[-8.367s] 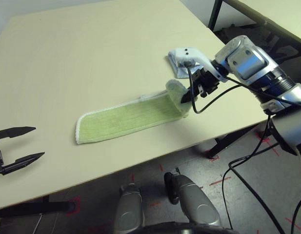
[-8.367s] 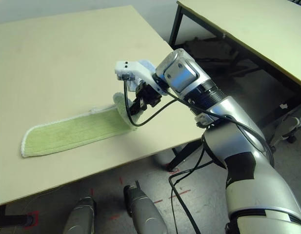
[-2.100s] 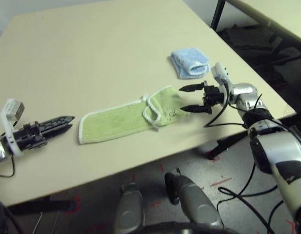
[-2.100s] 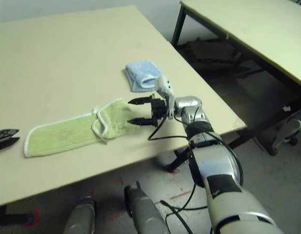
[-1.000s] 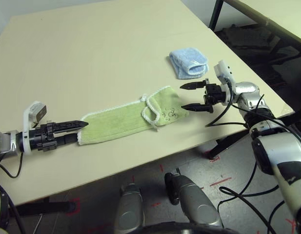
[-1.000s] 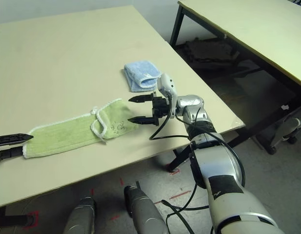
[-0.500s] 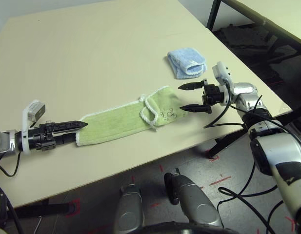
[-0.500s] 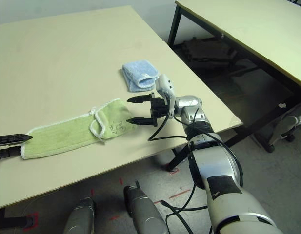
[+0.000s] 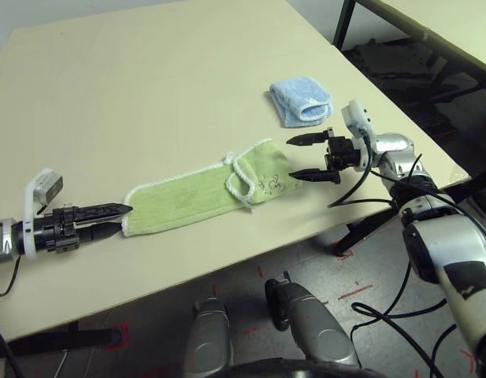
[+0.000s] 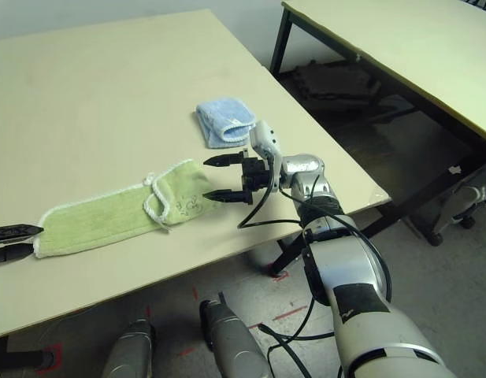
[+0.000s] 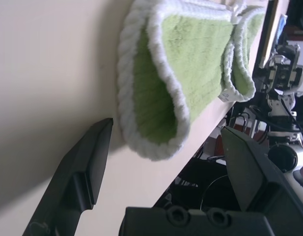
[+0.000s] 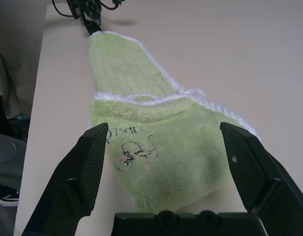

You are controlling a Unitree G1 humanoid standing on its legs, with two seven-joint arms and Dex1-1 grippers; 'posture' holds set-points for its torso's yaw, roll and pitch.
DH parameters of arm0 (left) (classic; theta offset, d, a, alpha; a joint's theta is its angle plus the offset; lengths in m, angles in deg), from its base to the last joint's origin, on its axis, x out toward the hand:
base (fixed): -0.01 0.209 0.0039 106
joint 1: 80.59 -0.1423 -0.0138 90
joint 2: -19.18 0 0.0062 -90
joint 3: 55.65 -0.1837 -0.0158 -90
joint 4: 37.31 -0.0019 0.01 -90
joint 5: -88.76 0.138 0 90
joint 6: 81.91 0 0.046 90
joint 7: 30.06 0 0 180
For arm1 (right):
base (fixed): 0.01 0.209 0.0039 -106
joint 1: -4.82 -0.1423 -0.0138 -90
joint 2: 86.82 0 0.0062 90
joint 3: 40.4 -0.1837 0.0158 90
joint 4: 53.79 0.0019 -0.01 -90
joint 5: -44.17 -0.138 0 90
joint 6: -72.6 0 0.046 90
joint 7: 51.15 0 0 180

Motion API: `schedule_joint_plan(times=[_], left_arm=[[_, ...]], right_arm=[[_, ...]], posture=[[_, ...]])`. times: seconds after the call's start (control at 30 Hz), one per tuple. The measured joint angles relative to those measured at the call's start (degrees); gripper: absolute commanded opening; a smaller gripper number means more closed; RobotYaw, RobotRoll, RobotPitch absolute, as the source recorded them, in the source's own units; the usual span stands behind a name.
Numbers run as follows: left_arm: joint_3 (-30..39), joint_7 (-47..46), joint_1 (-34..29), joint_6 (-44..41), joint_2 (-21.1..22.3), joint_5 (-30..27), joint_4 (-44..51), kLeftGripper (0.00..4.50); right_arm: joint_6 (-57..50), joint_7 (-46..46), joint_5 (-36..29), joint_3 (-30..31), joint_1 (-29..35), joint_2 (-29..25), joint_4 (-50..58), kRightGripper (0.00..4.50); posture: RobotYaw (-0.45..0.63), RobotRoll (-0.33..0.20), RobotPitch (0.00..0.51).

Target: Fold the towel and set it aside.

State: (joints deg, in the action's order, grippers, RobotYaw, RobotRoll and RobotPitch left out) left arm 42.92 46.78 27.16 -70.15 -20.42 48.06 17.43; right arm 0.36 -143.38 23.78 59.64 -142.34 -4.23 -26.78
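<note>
I see the towel (image 9: 207, 191) lying as a long green strip across the near half of the table (image 9: 148, 87), with its 3 o'clock end folded back over itself so the dark logo faces up. It lies as it did a second ago, fold unchanged. The light blue cloth (image 9: 300, 100) sits at about 1 o'clock from that folded end, well apart from it.

My left gripper (image 9: 109, 220) has drawn back toward 9 o'clock: a second ago its fingertips overlapped the towel's 9 o'clock end, now they stop just short of it. Its fingers are spread apart and hold nothing; in the left wrist view the rolled towel edge sits between them, untouched.

My right gripper (image 9: 304, 157) hovers where it was, just beside the folded end at 3 o'clock, fingers splayed wide and empty, pointing along the towel. In the right wrist view the logo lies just ahead between the fingers.
</note>
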Motion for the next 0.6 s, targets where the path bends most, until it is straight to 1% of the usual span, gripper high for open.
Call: schedule_joint_plan(times=[0.13, 0.6], left_arm=[[-0.2, -0.6, 1.3, -1.1, -0.5, 0.2, -0.5, 4.47], [-0.4, -4.7, 6.3, -3.0, -5.5, 0.6, -0.7, 4.47]], right_arm=[[0.3, 0.0, 0.0, 0.0, 0.0, 0.1, -0.1, 4.5], [0.6, 0.0, 0.0, -0.1, 0.0, -0.3, -0.2, 4.5]], posture=[[-0.11, 0.0, 0.181], [-0.13, 0.0, 0.181]])
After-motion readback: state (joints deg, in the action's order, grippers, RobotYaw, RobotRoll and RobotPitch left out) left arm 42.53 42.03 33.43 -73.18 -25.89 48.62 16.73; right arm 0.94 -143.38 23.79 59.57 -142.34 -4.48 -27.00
